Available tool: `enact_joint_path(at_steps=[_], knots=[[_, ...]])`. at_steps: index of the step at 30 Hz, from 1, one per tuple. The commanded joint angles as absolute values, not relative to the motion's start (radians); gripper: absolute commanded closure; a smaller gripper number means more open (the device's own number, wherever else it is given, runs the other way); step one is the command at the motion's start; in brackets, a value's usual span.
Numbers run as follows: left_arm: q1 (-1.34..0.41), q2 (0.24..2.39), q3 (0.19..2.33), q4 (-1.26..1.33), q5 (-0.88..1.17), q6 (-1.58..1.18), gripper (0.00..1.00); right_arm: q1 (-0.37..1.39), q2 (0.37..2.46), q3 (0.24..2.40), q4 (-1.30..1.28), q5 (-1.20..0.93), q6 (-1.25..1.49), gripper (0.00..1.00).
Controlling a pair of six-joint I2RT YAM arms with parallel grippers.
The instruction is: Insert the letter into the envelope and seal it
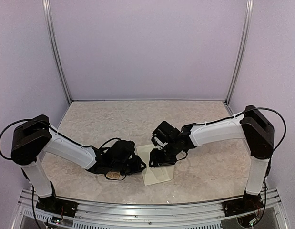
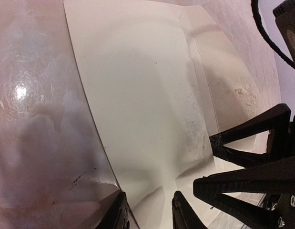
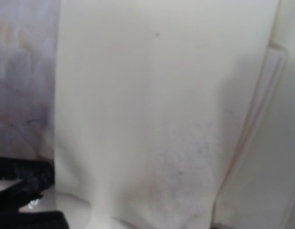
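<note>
Looks down on speckled beige table [image 1: 137, 119], lilac walls [image 1: 147, 47] on three sides, metal rail [image 1: 152, 210] along near edge. Shows left arm [image 1: 66, 149] and right arm [image 1: 216, 131], white and black, reaching inward from near corners. Finds cream envelope [image 1: 159, 176] lying flat near front middle, slightly tilted. Puts left gripper [image 1: 135, 162] low at envelope's left edge, right gripper [image 1: 157, 158] over its far part, close together. Leaves jaw spacing unreadable from this height. Catches tan card [image 1: 116, 175] with round stickers just below left gripper.
</note>
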State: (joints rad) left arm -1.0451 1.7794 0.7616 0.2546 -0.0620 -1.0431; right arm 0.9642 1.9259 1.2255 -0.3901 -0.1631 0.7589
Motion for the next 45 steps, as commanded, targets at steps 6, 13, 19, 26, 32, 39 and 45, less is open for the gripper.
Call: enact_joint_path(at_steps=[6,13,19,26,32,39,45], knots=[[-1.023,1.688,0.759,0.212,-0.112,-0.992,0.62,0.962,1.813,1.212,-0.406,-0.083,0.758,0.41],[-0.980,1.700,0.775,0.215,-0.098,-0.967,0.61,0.927,1.849,1.223,-0.397,-0.095,0.739,0.41],[-0.960,1.728,0.795,0.225,-0.089,-0.953,0.61,0.906,1.888,1.244,-0.382,-0.104,0.724,0.41],[-0.942,1.771,0.810,0.240,-0.071,-0.943,0.61,0.879,1.929,1.265,-0.365,-0.113,0.705,0.41],[-0.937,1.809,0.807,0.274,-0.053,-0.952,0.64,0.860,1.962,1.279,-0.348,-0.130,0.693,0.45],[-0.937,1.841,0.817,0.287,-0.040,-0.948,0.68,0.852,1.999,1.300,-0.342,-0.145,0.682,0.52],[-0.935,1.863,0.824,0.292,-0.030,-0.952,0.72,0.848,2.026,1.316,-0.336,-0.157,0.680,0.54]])
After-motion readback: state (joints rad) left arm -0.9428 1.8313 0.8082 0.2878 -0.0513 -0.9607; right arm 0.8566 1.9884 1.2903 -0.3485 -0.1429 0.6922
